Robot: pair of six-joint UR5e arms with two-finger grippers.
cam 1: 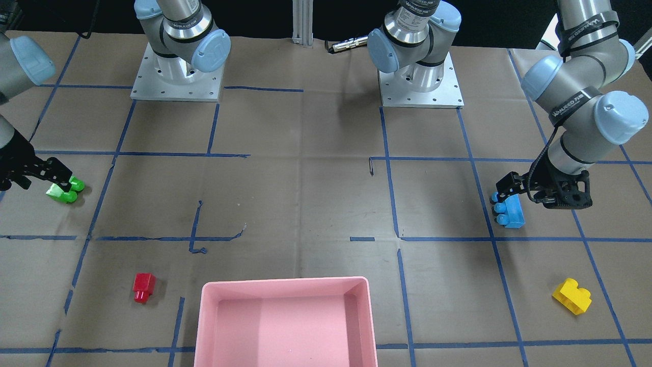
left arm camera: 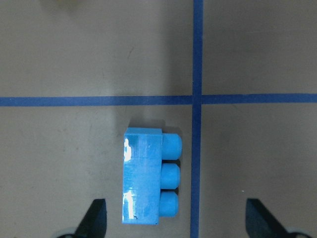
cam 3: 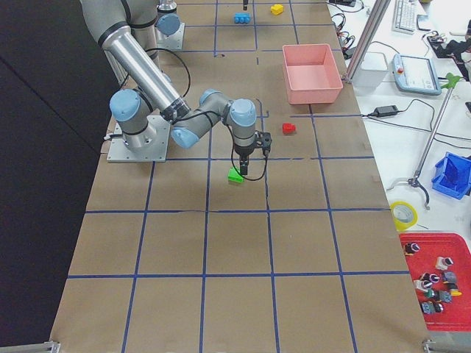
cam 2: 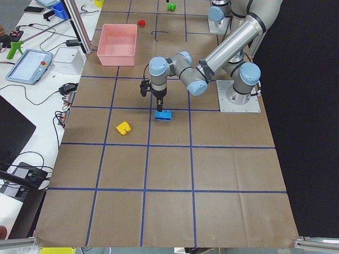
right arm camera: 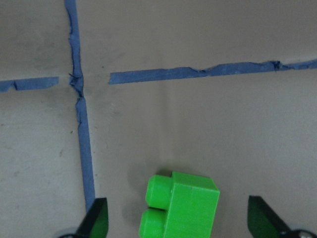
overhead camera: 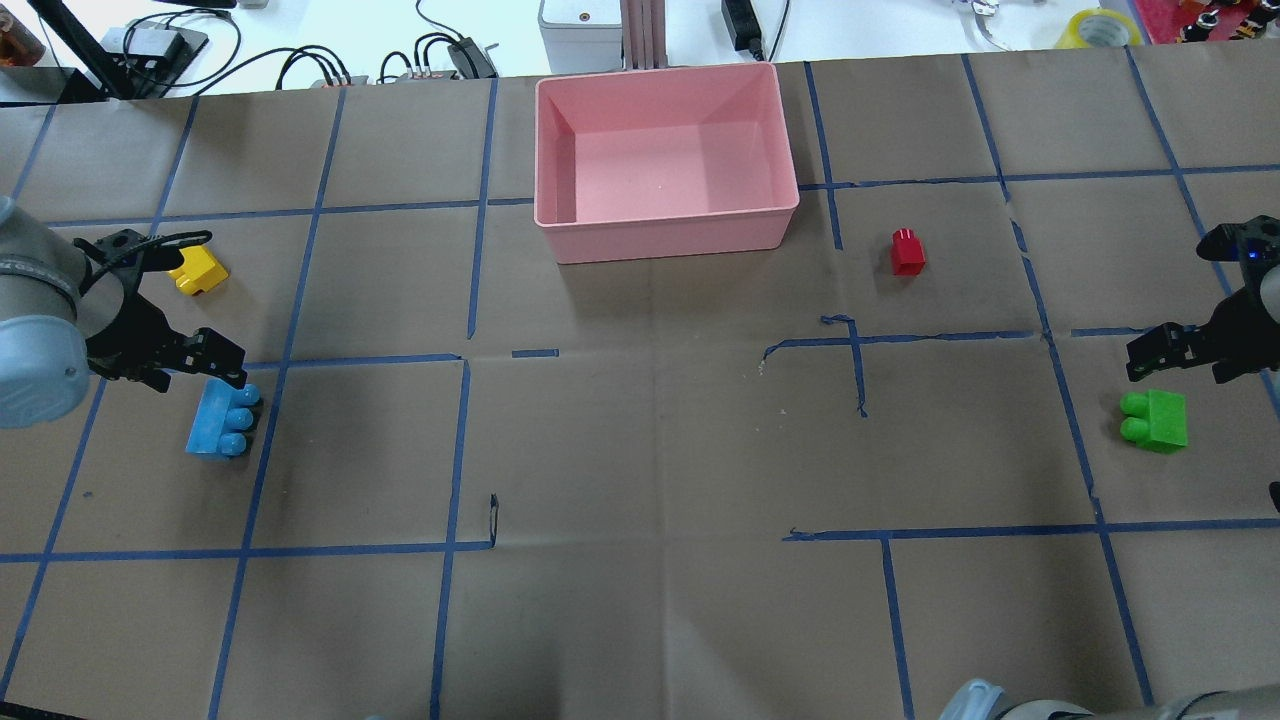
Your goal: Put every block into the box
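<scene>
Overhead exterior view, read left to right. I find the left fingers (left arm camera: pixel 95 219) spread wide and grasping nothing, poised above the light-blue block (overhead camera: pixel 222 420). In the left wrist view that block lies on the worktop (overhead camera: pixel 640 450) between them, closer to one finger, with its studs beside a blue tape line (left arm camera: pixel 197 49). The yellow block (overhead camera: pixel 197 270) lies just beyond it, on the far side. The pink box (overhead camera: pixel 665 232) stands at the far middle of the worktop, and all four blocks lie outside it. The red block (overhead camera: pixel 908 252) sits near the box's right side, apart from it. The green block (overhead camera: pixel 1155 420) lies at the far right, studs pointing left. The right fingers (right arm camera: pixel 96 220) are likewise released, poised above the green block and holding nothing.
</scene>
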